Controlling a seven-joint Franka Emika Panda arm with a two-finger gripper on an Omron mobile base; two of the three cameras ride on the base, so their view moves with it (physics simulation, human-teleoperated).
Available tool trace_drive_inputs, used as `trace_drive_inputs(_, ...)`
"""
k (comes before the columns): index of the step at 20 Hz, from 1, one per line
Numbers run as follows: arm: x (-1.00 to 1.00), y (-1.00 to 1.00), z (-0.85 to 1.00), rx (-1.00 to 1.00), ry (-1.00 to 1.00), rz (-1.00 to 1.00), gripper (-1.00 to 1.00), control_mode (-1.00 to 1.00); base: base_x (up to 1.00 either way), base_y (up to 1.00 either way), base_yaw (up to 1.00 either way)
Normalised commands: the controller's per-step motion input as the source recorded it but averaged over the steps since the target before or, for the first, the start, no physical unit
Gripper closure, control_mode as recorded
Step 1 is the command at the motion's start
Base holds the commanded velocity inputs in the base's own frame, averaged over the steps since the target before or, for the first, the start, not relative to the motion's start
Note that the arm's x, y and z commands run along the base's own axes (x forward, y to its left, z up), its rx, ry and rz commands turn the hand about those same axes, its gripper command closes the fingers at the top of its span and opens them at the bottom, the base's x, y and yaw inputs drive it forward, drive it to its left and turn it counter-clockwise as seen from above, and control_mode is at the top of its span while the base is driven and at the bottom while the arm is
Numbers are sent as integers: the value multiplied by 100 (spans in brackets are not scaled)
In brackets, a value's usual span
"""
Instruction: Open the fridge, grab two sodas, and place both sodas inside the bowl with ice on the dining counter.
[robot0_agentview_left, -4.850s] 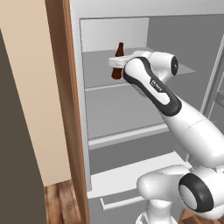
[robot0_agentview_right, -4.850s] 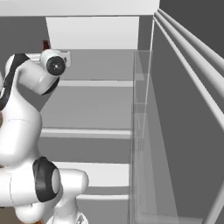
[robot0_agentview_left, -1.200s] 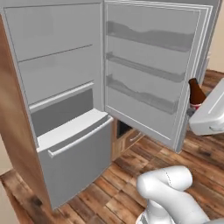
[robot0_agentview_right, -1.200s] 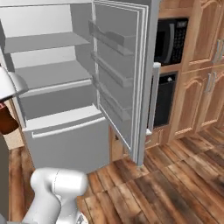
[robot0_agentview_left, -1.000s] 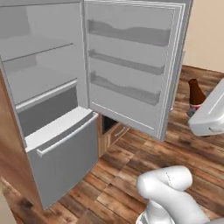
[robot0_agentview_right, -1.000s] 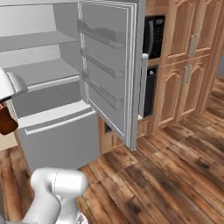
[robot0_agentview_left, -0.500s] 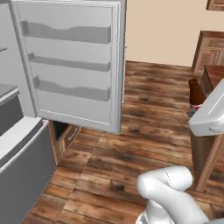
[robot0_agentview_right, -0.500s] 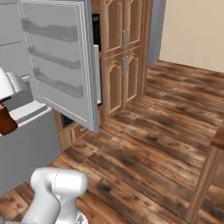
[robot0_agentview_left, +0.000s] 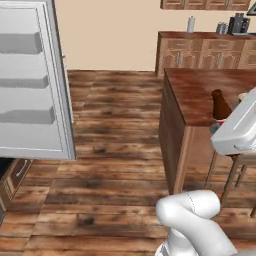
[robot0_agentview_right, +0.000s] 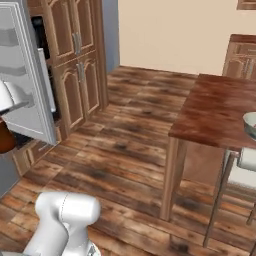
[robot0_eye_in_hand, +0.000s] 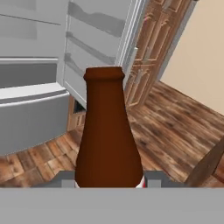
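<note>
My gripper (robot0_eye_in_hand: 107, 181) is shut on a dark-brown soda bottle (robot0_eye_in_hand: 107, 131), which stands upright between the finger tips. In the left base view the bottle (robot0_agentview_left: 218, 104) hangs by the near edge of the reddish-brown dining counter (robot0_agentview_left: 192, 92), with the white hand just below it. The bottle's base (robot0_agentview_right: 5, 139) also peeks in at the left edge of the right base view. The pale grey-green bowl (robot0_agentview_right: 250, 124) sits on the dining counter (robot0_agentview_right: 215, 112), cut off by the frame's right edge. The fridge (robot0_eye_in_hand: 30, 94) stands open behind, its door (robot0_agentview_left: 32, 85) swung wide.
A stool (robot0_agentview_right: 239, 172) stands against the dining counter's near side. Tall wooden cabinets (robot0_agentview_right: 77, 60) line the wall beside the fridge door. A wall counter (robot0_agentview_left: 207, 47) with small appliances runs along the back. Open wooden floor (robot0_agentview_left: 115, 130) lies between fridge and dining counter.
The whole picture has swept from the open fridge across to the dining counter, so the base has moved. The bottle stays in the shut gripper throughout.
</note>
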Motion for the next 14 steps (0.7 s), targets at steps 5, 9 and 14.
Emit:
trace_drive_inputs(5,0,0,0,0,0,0,100,100,3,-91,-28)
trace_drive_inputs(9,0,0,0,0,0,0,100,100,25,-100,-21)
trace_drive_inputs(14,0,0,0,0,0,0,100,100,52,-90,-16)
